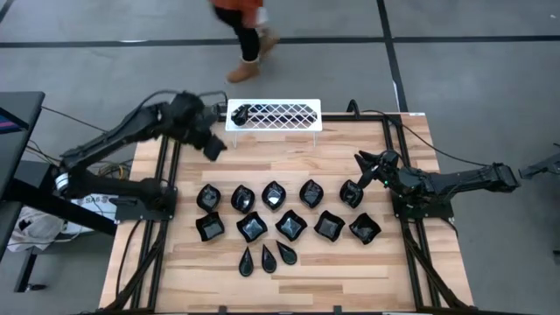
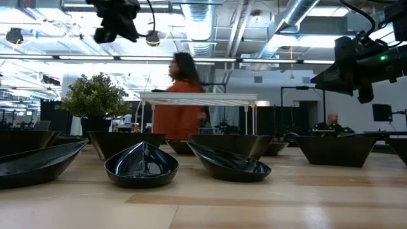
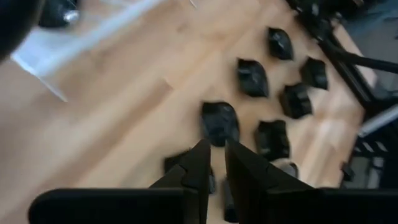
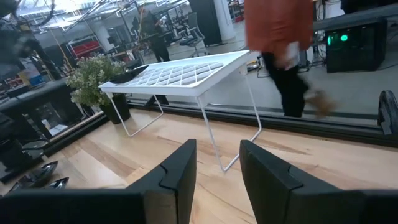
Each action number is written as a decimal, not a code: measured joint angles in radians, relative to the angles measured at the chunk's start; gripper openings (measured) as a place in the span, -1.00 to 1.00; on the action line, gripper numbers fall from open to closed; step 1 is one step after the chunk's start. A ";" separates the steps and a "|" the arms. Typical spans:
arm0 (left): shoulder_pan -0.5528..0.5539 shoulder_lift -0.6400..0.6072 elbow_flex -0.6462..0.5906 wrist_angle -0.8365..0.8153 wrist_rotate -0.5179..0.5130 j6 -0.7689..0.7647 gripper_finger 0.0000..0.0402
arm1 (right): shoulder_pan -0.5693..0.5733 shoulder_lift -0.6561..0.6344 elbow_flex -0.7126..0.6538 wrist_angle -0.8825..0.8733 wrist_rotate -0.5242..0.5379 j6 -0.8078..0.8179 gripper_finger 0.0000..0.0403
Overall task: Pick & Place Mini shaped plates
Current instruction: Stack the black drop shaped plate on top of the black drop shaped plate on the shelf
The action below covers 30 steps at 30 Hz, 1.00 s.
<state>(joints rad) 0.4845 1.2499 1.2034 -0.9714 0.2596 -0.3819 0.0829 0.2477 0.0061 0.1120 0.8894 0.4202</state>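
Lying in three loose rows on the wooden surface (image 1: 175, 271) are the mini shaped plates (image 1: 289, 224), glossy and black: five rounded leaf-like bowls in the row nearest the rack, five wavy-edged squares (image 1: 251, 227) just in front of them, and three slim teardrops (image 1: 266, 256) clustered close together at the near edge. One more dark dish (image 1: 241, 112) is sitting on top of the white lattice rack (image 1: 274, 115), at its left end; in the right wrist view it is showing as a low dark shape (image 4: 129, 74) on the rack's corner, with the small green potted plant (image 4: 99, 79) standing just beside that end of the rack.

The left hand (image 1: 213, 146) is hanging in the air above the surface, between the rack's left end and the row of bowls, touching nothing. Its fingers (image 3: 198, 167) are standing nearly together with only a thin slit between them, and nothing is held there. The left wrist picture is smeared, so the shapes of the plates below it are hard to make out.

The right hand (image 1: 361, 164) is waiting near the right edge of the surface, raised just beside the rightmost bowl (image 1: 352, 193), pointing toward the rack. Its fingers (image 4: 182, 171) are standing apart with a clear gap, empty.

A person in an orange top (image 2: 180, 95) is passing on the floor beyond the rack.
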 joint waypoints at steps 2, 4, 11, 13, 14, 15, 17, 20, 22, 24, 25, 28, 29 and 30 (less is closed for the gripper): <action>-0.062 -0.052 -0.073 0.056 -0.001 -0.058 -0.75 | 0.000 0.000 0.000 0.000 0.000 0.000 -0.41; -0.126 -0.096 -0.146 0.124 -0.001 -0.124 -0.75 | 0.000 0.000 0.000 0.000 0.000 0.000 -0.41; -0.383 -0.154 -0.342 0.367 -0.001 -0.349 -0.75 | 0.000 0.000 0.000 0.000 0.000 0.000 -0.41; -0.456 -0.141 -0.375 0.434 -0.001 -0.429 -0.75 | 0.000 0.000 0.000 0.000 0.000 0.000 -0.41; -0.493 -0.130 -0.387 0.459 -0.002 -0.471 -0.75 | 0.000 0.000 0.000 0.000 0.000 0.000 -0.41; -0.527 -0.115 -0.395 0.474 -0.007 -0.512 -0.76 | 0.000 0.000 0.000 0.000 0.000 0.000 -0.41; -0.593 -0.082 -0.405 0.496 -0.020 -0.590 -0.76 | 0.000 0.000 0.000 -0.003 0.000 0.000 -0.41; -0.682 -0.024 -0.412 0.526 -0.031 -0.703 -0.76 | 0.000 0.000 0.000 -0.004 -0.001 0.000 -0.41; -0.735 0.021 -0.415 0.542 -0.031 -0.774 -0.76 | 0.000 0.000 0.000 -0.008 0.000 0.000 -0.41; -0.781 0.065 -0.415 0.564 -0.031 -0.837 -0.76 | 0.000 0.000 0.000 -0.007 -0.001 -0.001 -0.41; -0.800 0.087 -0.415 0.578 -0.031 -0.867 -0.76 | 0.000 0.000 0.000 -0.007 -0.001 -0.001 -0.41; -0.849 0.149 -0.415 0.598 -0.031 -0.948 -0.76 | 0.000 0.000 0.000 -0.008 -0.001 -0.001 -0.41; -0.861 0.168 -0.415 0.606 -0.031 -0.967 -0.76 | 0.000 0.000 0.000 -0.008 -0.001 -0.001 -0.41; -0.873 0.184 -0.415 0.616 -0.031 -0.985 -0.76 | 0.000 0.000 0.000 -0.008 -0.001 -0.001 -0.41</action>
<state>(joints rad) -0.3882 1.4343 0.7879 -0.3558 0.2282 -1.3668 0.0830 0.2476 0.0059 0.1043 0.8886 0.4194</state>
